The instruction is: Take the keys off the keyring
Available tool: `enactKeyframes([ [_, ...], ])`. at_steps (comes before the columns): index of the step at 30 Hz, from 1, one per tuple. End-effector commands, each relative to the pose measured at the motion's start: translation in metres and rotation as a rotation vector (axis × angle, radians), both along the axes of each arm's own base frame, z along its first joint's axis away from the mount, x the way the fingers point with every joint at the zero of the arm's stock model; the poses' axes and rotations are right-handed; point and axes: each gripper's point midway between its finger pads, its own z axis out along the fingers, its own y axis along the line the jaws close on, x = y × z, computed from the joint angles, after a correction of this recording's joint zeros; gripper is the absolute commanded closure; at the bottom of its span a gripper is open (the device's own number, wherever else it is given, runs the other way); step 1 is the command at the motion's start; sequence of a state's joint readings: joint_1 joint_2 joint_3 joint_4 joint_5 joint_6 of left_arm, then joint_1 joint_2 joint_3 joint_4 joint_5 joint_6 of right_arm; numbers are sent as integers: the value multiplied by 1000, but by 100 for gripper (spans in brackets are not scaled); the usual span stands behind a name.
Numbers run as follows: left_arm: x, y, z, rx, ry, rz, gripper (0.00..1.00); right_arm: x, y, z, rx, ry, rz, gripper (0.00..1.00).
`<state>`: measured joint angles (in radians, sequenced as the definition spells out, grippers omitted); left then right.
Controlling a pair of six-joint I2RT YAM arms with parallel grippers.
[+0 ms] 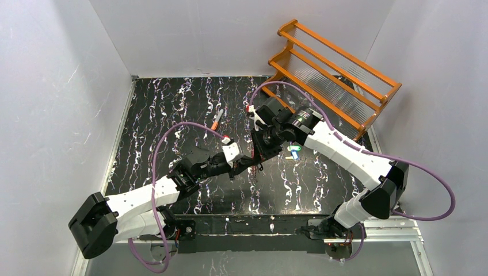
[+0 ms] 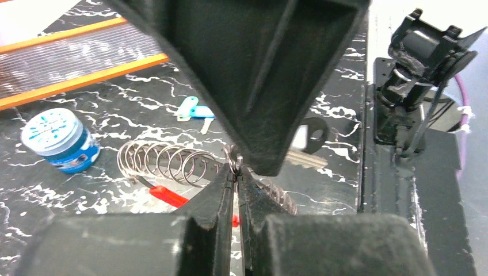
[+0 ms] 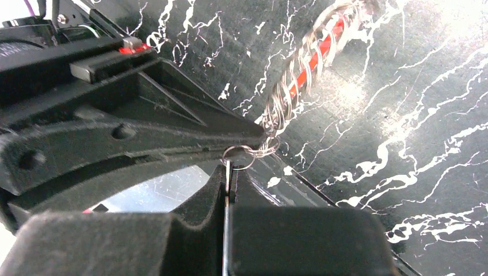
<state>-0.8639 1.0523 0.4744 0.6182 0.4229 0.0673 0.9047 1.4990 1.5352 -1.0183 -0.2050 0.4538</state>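
The left gripper [image 2: 236, 175] is pinched narrow on a small split ring [image 2: 235, 163]. The right gripper [image 3: 228, 181] is shut tight on a thin silvery edge at that same ring. The keyring [image 2: 167, 161] runs off from there, its coil hanging in the air [image 2: 144, 92]. A dark-headed key [image 2: 313, 135] sits just behind, seemingly not yet off. Two pale blue-green keys [image 2: 193, 109] lie loose, apparently already freed. No writing is legible, even on the blue tin [image 2: 57, 141].
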Motion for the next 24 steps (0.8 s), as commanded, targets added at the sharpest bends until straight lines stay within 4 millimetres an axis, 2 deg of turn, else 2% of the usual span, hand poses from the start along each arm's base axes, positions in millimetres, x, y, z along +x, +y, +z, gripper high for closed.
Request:
enactKeyframes([
  [1,7,-1,22,-43,-54,24,100,0,1,5,4,-20,1,99],
  [12,4,3,23,-31,-82,19,100,19,-28,-5,-62,-49,-55,99],
  [24,0,3,24,-35,-95,4,100,16,-28,-13,-58,-6,-33,99],
])
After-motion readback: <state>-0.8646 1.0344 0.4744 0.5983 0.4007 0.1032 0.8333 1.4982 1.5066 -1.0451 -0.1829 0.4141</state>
